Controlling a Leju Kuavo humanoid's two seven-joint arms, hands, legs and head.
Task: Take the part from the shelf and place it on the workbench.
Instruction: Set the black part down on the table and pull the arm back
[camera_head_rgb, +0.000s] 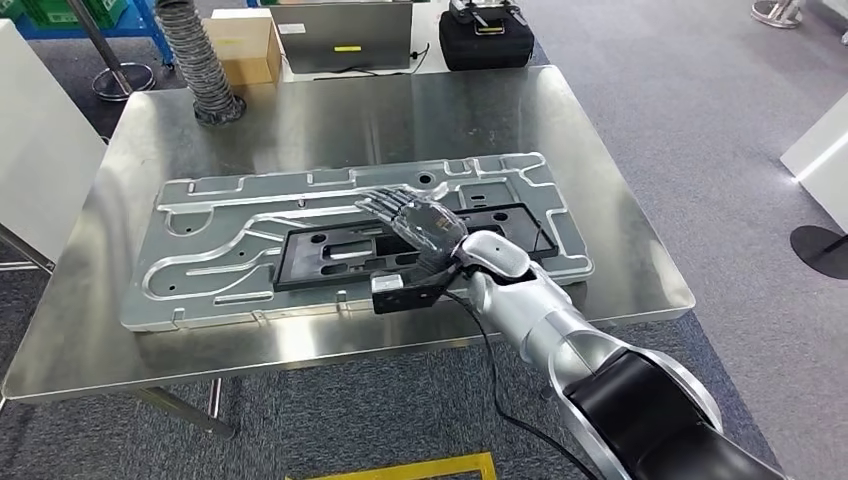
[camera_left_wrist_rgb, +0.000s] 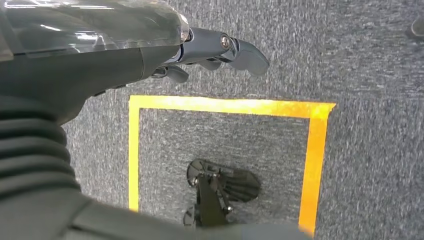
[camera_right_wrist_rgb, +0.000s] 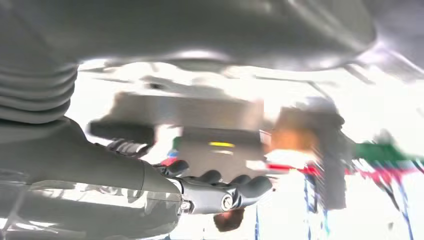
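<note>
Right arm reaches in from lower right, extended forward over the desk, wrist roughly level. Right hand held flat over the middle of the desk, fingers straight and slightly spread, holding nothing. Left hand hangs beside the body above the carpet floor, fingers loosely extended, thumb apart, nothing in it.

Workbench brushed glossy steel; part matt grey machined metal; floor rough carpet.
</note>
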